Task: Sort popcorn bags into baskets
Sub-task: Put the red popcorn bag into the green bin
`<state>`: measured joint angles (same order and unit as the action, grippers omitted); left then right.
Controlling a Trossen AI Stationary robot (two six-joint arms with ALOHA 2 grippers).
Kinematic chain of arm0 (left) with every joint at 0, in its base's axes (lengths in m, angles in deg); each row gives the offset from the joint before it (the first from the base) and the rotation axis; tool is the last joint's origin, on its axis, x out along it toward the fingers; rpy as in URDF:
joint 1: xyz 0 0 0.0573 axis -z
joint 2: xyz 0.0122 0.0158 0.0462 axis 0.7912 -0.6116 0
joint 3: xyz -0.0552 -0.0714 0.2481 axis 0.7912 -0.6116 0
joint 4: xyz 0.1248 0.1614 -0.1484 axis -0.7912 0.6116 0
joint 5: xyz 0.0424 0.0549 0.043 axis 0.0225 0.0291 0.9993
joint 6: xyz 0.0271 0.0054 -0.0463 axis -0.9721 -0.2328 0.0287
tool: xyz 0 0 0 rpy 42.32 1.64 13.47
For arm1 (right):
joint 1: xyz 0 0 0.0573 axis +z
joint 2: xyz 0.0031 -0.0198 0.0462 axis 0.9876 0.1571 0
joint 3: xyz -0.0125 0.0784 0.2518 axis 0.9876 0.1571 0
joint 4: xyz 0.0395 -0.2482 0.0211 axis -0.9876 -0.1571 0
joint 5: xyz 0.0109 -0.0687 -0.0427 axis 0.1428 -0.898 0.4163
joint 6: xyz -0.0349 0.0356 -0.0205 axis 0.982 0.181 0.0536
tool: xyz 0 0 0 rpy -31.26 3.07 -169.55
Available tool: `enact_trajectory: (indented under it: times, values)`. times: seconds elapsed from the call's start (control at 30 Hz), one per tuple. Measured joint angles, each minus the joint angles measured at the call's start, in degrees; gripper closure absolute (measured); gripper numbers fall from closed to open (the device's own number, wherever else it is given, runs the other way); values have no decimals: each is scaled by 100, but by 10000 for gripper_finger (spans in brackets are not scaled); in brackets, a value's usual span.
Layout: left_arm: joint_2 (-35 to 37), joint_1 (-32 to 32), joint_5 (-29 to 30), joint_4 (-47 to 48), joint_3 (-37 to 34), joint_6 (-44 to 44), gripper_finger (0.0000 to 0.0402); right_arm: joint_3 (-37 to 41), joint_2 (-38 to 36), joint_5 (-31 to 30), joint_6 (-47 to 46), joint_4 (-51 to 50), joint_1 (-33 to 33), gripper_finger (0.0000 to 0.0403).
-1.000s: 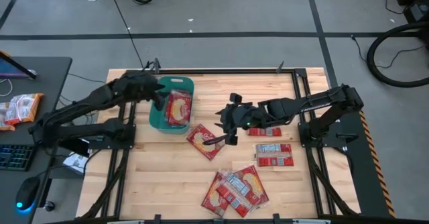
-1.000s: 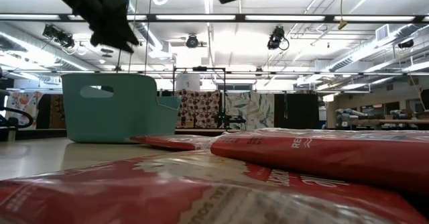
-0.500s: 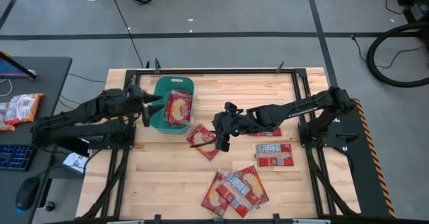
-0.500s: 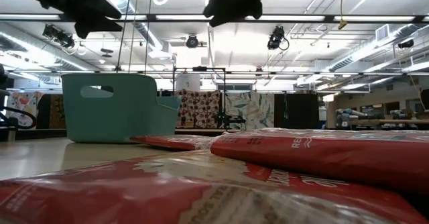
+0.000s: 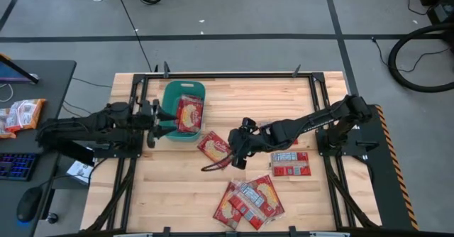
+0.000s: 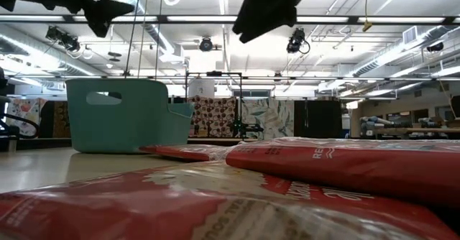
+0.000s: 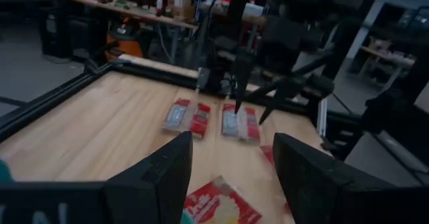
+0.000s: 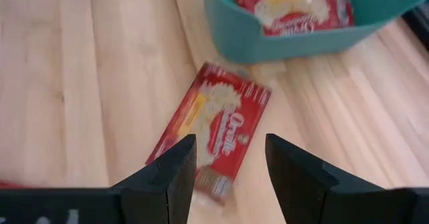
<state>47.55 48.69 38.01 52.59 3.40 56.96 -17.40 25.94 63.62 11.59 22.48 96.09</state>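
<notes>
Right gripper (image 5: 236,154) is open, nothing between the fingers (image 8: 171,167), hovering over the single popcorn bag (image 5: 215,149) that lies flat on the table (image 5: 284,88) just beside the teal basket (image 5: 170,95). Right wrist view has that bag (image 8: 211,127) showing in the gap between the fingers, skewed relative to the jaw line, with the basket wall (image 8: 281,39) beyond it and one bag (image 8: 295,6) already inside. Left gripper (image 5: 157,118) is open too, empty, sitting at the basket's near-left corner; looks parked, not working a bag. High view shows at least one bag in the basket (image 5: 189,113), two flat bags (image 5: 289,162) near the right arm's base side, and a loose overlapping pile (image 5: 248,200) at the near edge. Low view only gives the basket side (image 6: 118,114) and bags in the foreground. My read: step in hand is the right arm's approach to the lone bag, pre-grasp; roughly early in the sort, most bags still out. Next move probably needs a descent onto the bag, wrist rotated to square up with its short edge, then pinch an edge since it lies flat on wood, lift and carry the short hop to the basket. Risk: foil slides instead of lifting.
</notes>
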Motion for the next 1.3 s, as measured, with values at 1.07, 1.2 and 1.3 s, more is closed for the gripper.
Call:
enact_trajectory:
  times: [1.07, 1.2, 1.3]
  values:
    - [-6, 128, 9, 448, 2, 259, 192, 814, -7, -443, -2675, -3141, 973, 224]
    - [-7, 128, 9, 445, 2, 260, 192, 1275, -2, -577, -2193, -3119, 666, 231]
    - [-4, 128, 9, 443, 2, 256, 192, 1608, -2, -543, -1722, -2991, 313, 234]
